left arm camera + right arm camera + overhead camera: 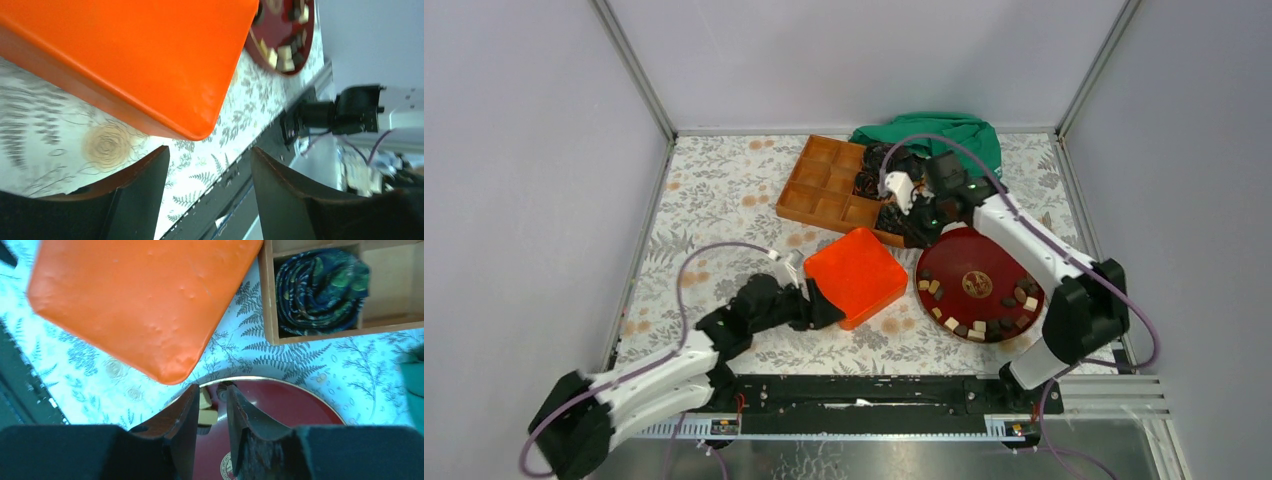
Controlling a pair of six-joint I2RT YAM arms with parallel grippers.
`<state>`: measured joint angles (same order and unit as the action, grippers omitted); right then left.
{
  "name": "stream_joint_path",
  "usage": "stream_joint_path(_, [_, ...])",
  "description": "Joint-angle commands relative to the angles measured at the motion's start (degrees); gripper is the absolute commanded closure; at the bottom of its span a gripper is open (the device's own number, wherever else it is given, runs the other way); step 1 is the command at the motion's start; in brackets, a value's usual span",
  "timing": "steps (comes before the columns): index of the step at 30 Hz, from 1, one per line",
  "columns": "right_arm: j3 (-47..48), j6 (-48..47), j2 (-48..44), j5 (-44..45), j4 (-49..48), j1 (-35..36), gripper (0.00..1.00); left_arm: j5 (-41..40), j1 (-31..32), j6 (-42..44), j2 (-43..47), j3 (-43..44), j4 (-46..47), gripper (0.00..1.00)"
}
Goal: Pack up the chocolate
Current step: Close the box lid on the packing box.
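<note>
Several small chocolate pieces (977, 328), dark, tan and cream, ring the near rim of a round red plate (969, 255). My right gripper (916, 222) hovers over the plate's far-left edge. In the right wrist view its jaws (212, 386) stand narrowly apart with nothing across the gap; cream chocolate pieces (206, 416) lie on the plate (290, 400) below. My left gripper (809, 295) is open and empty beside the near-left corner of an orange box lid (856, 272). The lid corner (125, 50) lies just ahead of that gripper (209, 150), and chocolate (282, 50) shows beyond.
A wooden compartment tray (824, 185) lies at the back, with dark patterned cloths rolled up at its right end; one cloth (320, 290) sits in a tray compartment (390, 285). A green cloth (944, 135) is behind. White walls enclose the floral table.
</note>
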<state>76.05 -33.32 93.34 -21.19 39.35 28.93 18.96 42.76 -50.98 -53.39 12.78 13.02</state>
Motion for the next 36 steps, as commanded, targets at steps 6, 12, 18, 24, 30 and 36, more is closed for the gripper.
stream_joint_path(6, [-0.98,-6.28,-11.59,-19.47,7.85,-7.27,0.66,-28.50,0.12,18.07,7.31,27.87,-37.86,0.51])
stream_joint_path(12, [-2.79,-4.16,-14.36,-20.19,5.83,-9.77,0.66,-30.69,-0.02,31.97,-13.67,47.91,-51.29,0.92])
stream_joint_path(18, [-6.53,-2.47,-16.31,-21.36,2.73,-12.08,0.66,-28.11,-0.50,36.20,-21.27,52.15,-52.15,1.00])
stream_joint_path(24, [-9.12,-2.15,-18.30,-21.91,1.60,-12.95,0.66,-24.02,-3.36,36.74,-34.10,45.46,-47.60,1.00])
stream_joint_path(30, [-10.13,-2.19,-21.92,-22.74,1.71,-15.28,0.66,-25.29,-4.66,35.35,-33.34,46.84,-47.12,1.00])
stream_joint_path(36, [-7.11,-3.71,-28.46,-16.95,4.61,-21.24,0.61,-23.49,-4.83,33.14,-10.09,49.17,-41.28,0.37])
